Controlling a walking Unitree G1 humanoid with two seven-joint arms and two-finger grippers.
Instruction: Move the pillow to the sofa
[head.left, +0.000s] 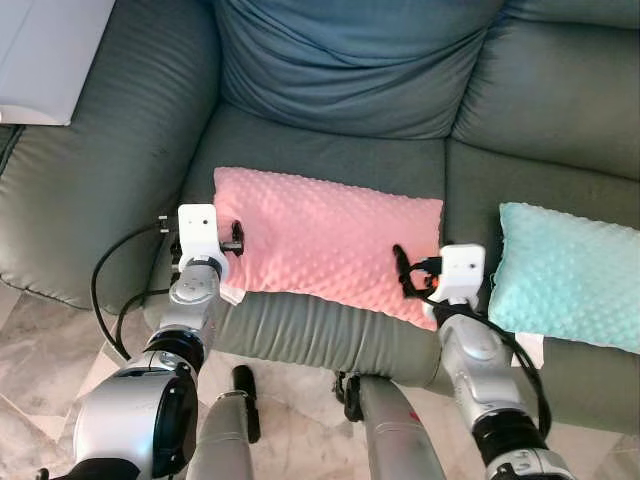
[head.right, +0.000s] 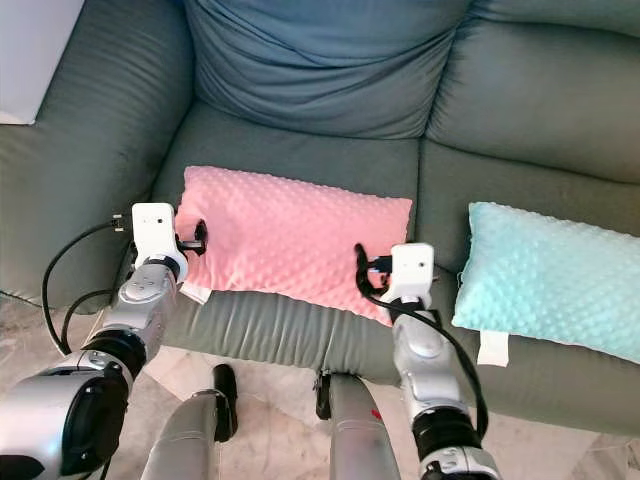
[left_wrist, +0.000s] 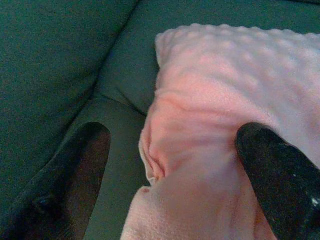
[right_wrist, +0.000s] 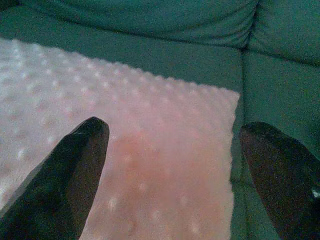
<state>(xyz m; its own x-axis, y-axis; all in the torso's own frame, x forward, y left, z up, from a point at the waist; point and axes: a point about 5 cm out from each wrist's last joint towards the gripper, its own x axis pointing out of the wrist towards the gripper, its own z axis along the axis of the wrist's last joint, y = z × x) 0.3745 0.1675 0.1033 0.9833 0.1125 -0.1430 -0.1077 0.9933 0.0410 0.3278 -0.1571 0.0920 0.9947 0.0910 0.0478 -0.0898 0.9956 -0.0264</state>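
Note:
A pink dotted pillow (head.left: 325, 238) lies flat on the grey-green sofa's seat cushion (head.left: 330, 160). My left gripper (head.left: 232, 240) is at the pillow's left edge; in the left wrist view its fingers stand wide apart, straddling the bunched pillow corner (left_wrist: 200, 125) without squeezing it. My right gripper (head.left: 405, 270) sits at the pillow's front right corner. Its two fingers are spread open just above the pink fabric (right_wrist: 165, 165), one over the pillow and one past its edge.
A teal dotted pillow (head.left: 570, 275) lies on the seat to the right. A white object (head.left: 45, 50) rests on the sofa's left arm. Marble floor (head.left: 40, 340) runs in front of the sofa, close to my legs.

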